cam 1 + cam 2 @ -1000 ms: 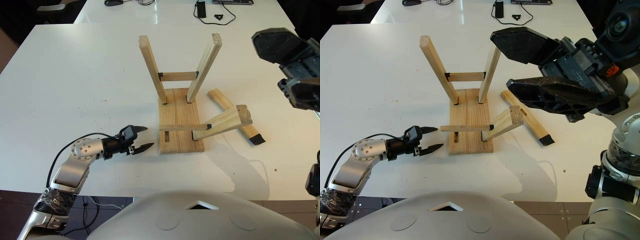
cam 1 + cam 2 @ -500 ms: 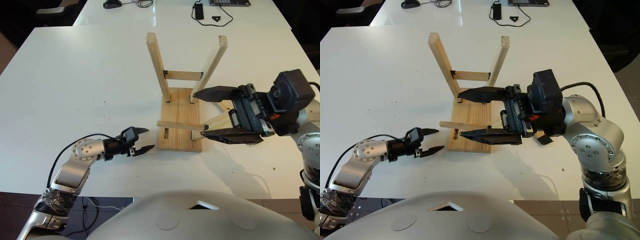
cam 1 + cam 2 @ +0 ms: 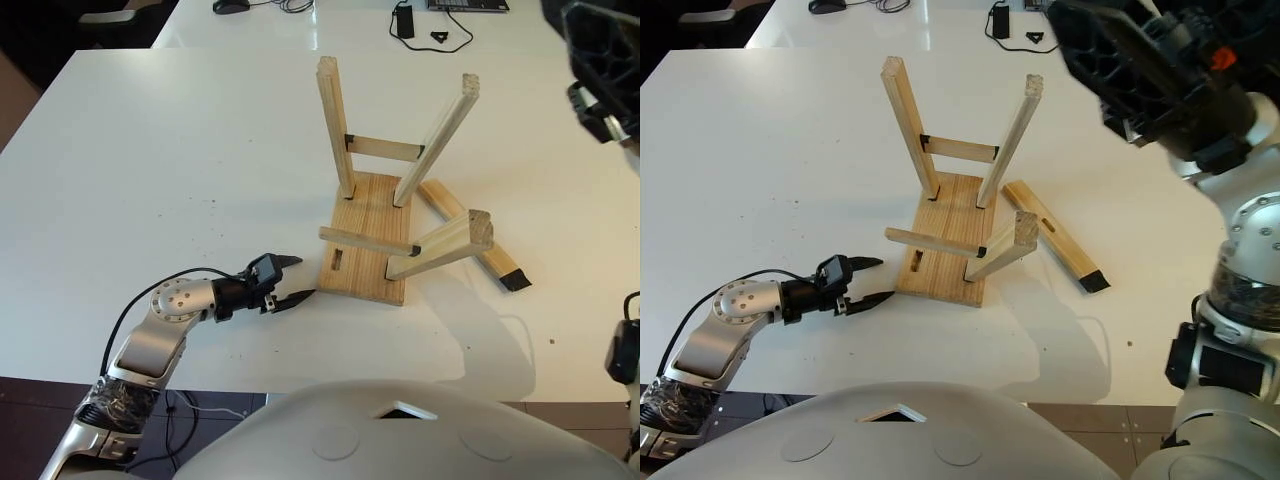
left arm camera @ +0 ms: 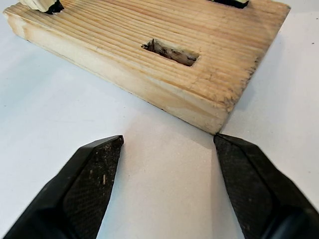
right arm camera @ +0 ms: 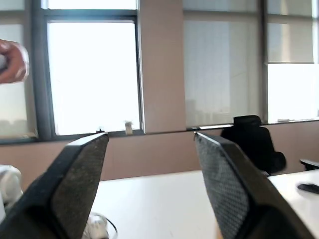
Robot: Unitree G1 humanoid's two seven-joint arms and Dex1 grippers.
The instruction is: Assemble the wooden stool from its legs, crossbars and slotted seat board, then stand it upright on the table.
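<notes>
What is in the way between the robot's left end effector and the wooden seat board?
Nothing visible. The left end effector is open just short of the seat board's near corner, and only bare table lies between them.

Office: white desks, swivel chair, big windows, mouse and adapter on far desk.
</notes>
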